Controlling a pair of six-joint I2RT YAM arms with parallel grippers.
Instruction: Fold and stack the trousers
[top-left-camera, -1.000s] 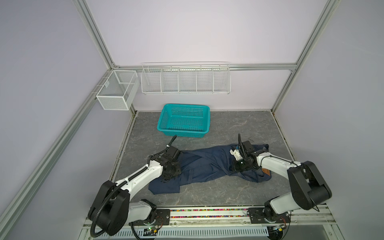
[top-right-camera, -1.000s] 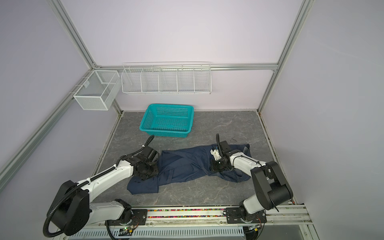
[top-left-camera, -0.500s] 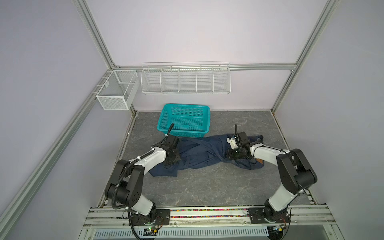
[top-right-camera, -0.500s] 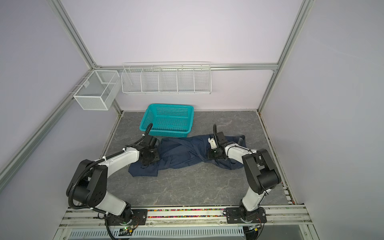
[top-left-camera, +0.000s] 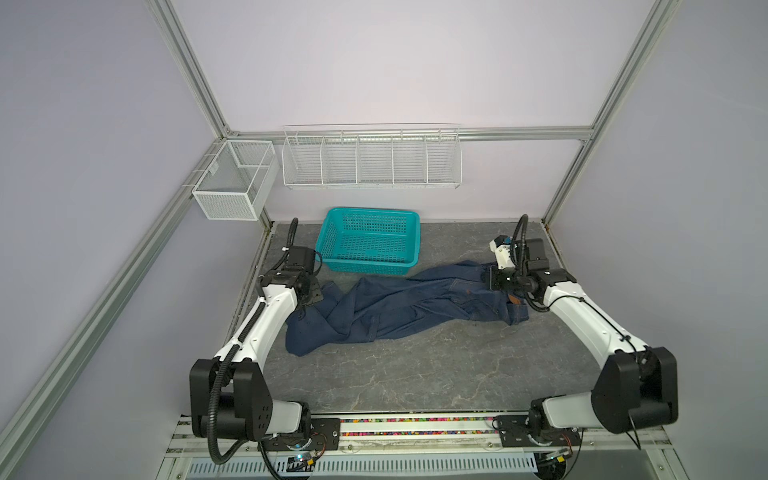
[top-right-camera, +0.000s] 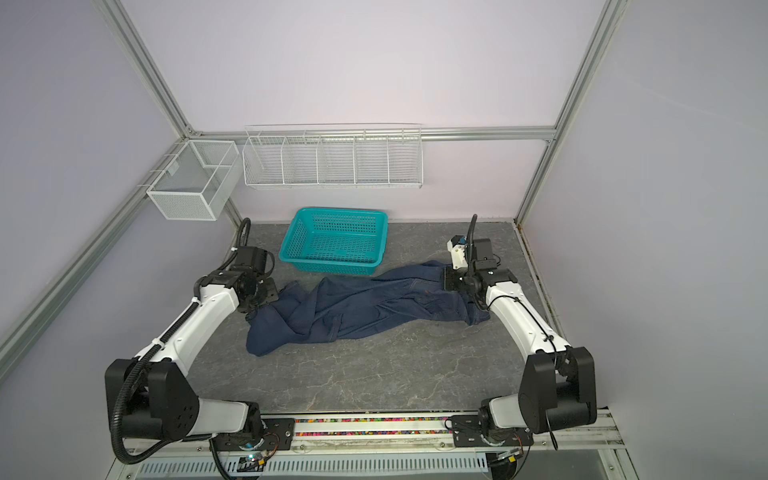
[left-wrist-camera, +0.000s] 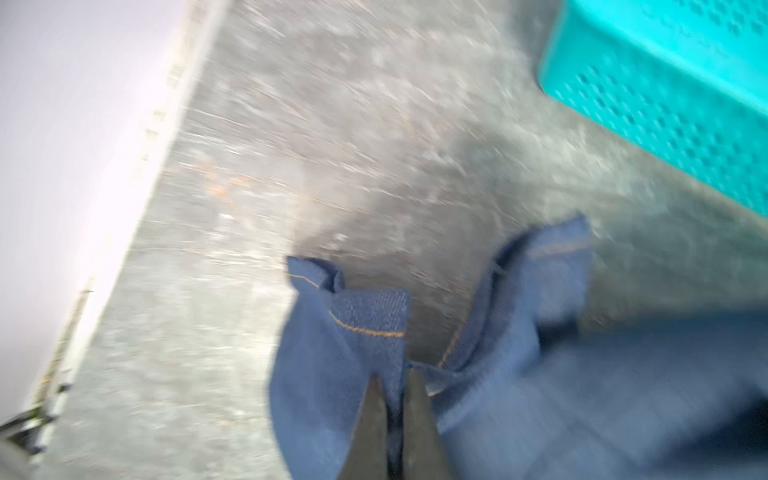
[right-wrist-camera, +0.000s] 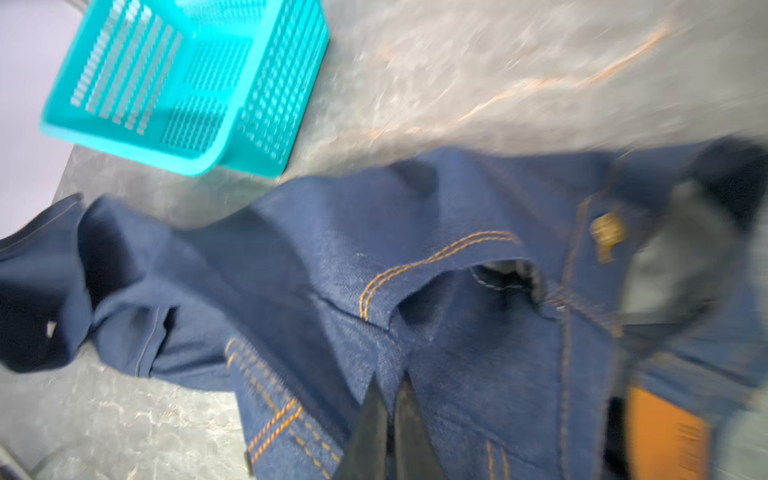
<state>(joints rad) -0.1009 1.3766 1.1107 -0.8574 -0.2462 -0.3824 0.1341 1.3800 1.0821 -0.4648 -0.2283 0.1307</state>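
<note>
Currently: trousers (top-left-camera: 407, 305) pinched at both ends

Lying crumpled across the middle of a top view on the grey table (top-left-camera: 415, 374), just below the teal basket (top-left-camera: 365, 266) (touching its front wall or merely beside it: unclear). Left gripper (left-wrist-camera: 395, 376): clamped tight on a leg hem, centre-left. Right gripper (right-wrist-camera: 390, 376): clamped tight on denim at the waist end, centre-right, beside the tan patch (right-wrist-camera: 660, 432).

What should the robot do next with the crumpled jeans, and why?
Probably draw the two held ends a little farther apart. The left jaws are shut on a leg hem, the right jaws near the waistband, yet the trousers lie bunched and wrinkled between them; stretching should flatten them for folding.
</note>
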